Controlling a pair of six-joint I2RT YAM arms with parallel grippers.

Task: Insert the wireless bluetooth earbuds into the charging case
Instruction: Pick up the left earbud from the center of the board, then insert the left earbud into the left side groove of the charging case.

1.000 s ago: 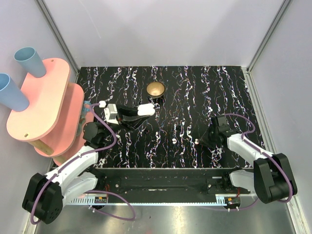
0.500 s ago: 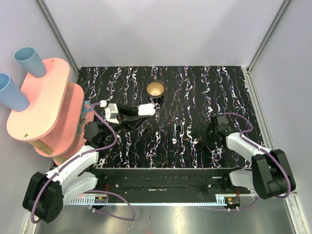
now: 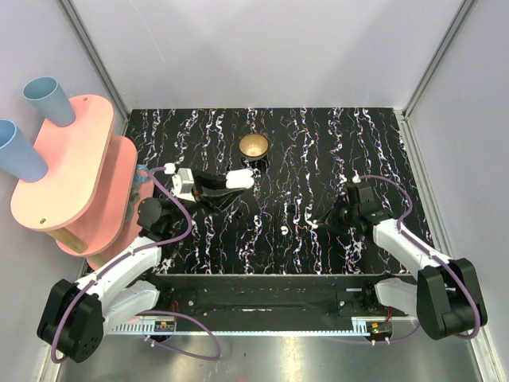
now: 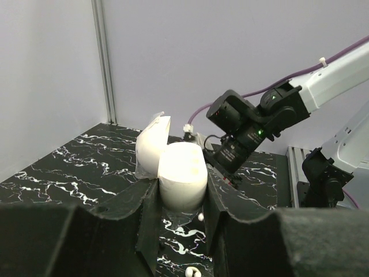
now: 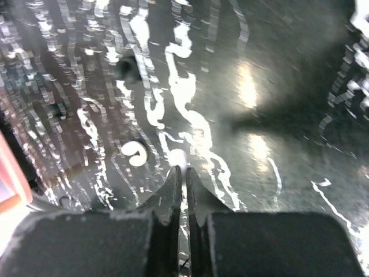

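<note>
The white charging case (image 3: pixel 239 180) hangs above the table's left middle with its lid open; my left gripper (image 3: pixel 229 185) is shut on its body. From the left wrist, the case (image 4: pixel 182 173) sits clamped between the black fingers (image 4: pixel 147 213), lid (image 4: pixel 151 145) tipped up to the left. My right gripper (image 3: pixel 324 221) is at the right middle, shut on one tiny white earbud (image 5: pixel 177 157) that pokes out beyond its fingertips (image 5: pixel 180 171). The other earbud (image 3: pixel 285 230) lies on the black marbled table between the arms; the right wrist view has it (image 5: pixel 134 153) left of the tips.
A brass bowl (image 3: pixel 254 146) stands behind the case. A pink two-tier shelf (image 3: pixel 71 171) carrying two blue cups (image 3: pixel 46 99) stands off the table's left edge. Metal frame posts and grey walls close in the back and sides.
My right gripper has shut on the earbud that lay by its tips and has lifted it a little. The left arm holds the case still.
</note>
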